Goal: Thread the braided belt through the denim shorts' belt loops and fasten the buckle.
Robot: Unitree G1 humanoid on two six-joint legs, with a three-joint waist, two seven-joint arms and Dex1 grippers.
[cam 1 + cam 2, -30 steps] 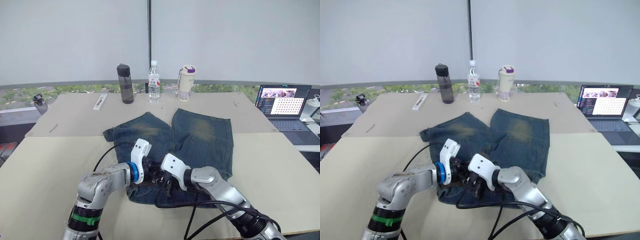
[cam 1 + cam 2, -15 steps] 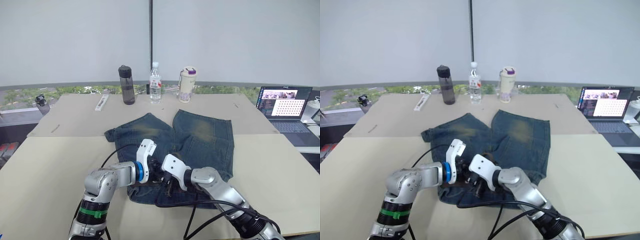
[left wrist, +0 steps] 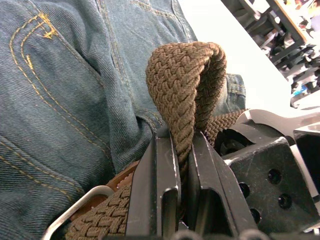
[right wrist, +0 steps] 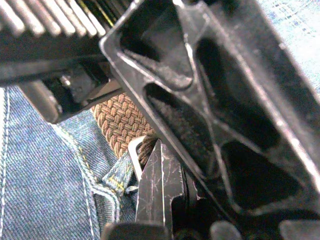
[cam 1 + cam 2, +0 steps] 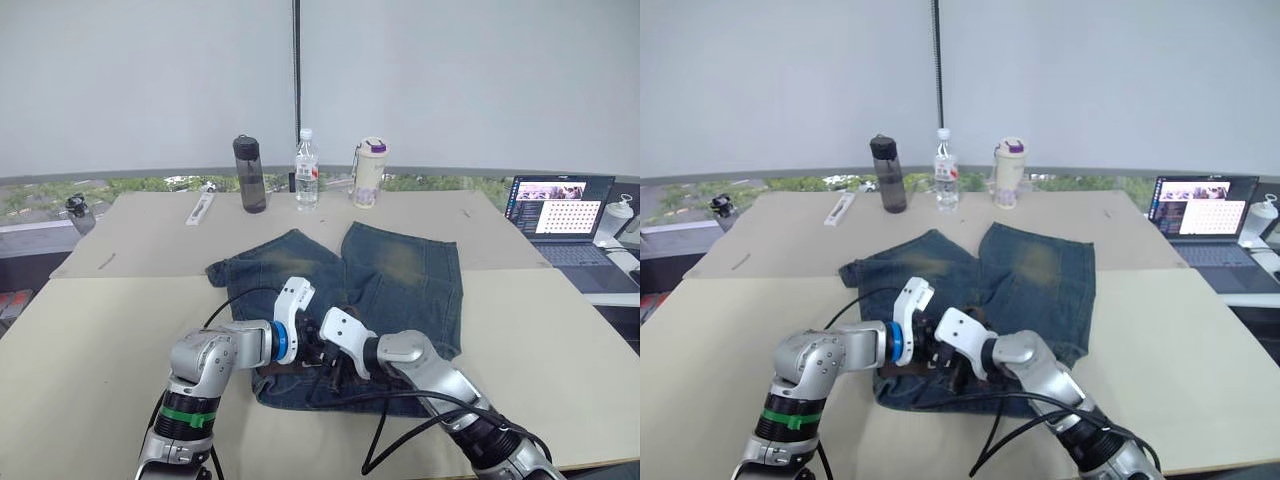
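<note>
Belt (image 3: 187, 95) loop pinched between left fingers (image 3: 162, 170) over shorts (image 3: 60, 100).

Soft, even daylight fills the head views, brightest on the pale wall in the upper half; shadows are faint. The laptop screen (image 5: 559, 207) glows at right. In the right wrist view the near black fingers (image 4: 200, 105) are blurred, out of focus.

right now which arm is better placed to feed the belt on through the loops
Left, probably. Its claw is shut on a folded loop of the belt above the shorts; the right claw sits by the buckle, grip unclear.
</note>
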